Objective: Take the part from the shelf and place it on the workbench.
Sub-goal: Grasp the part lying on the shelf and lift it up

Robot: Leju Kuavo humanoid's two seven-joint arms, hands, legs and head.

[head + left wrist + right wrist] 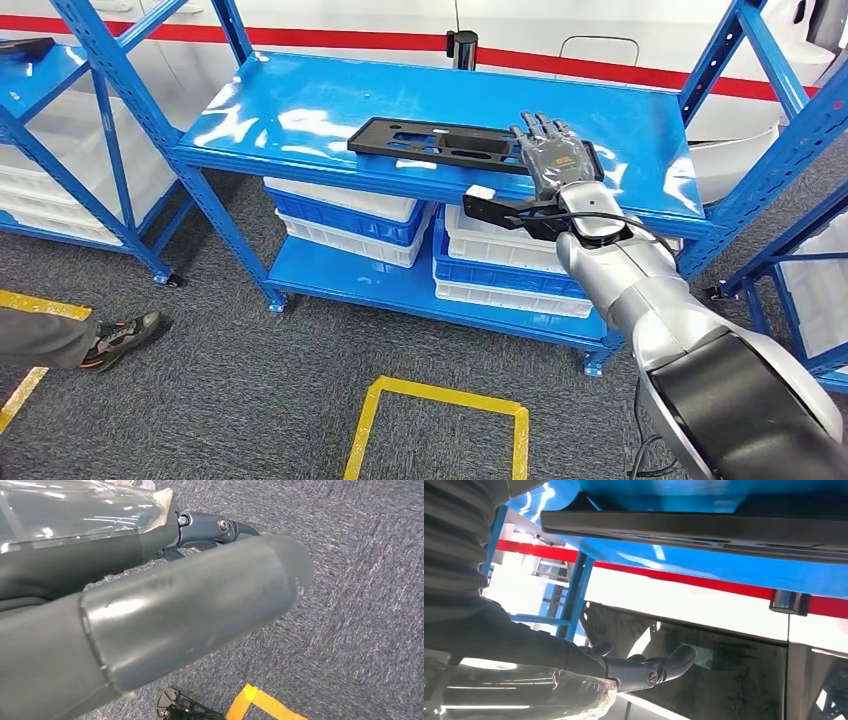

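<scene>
The flat black slotted plastic part [470,146] lies on the blue metal shelf [300,100]; the right hand [552,155], fingers extended and holding nothing, hovers over its end, so grasping and carrying remain.

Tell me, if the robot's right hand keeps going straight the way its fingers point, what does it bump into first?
Probably nothing soon: the right hand hovers open above the black part, pointing over the blue shelf toward the white car. Depth is unclear.
</scene>
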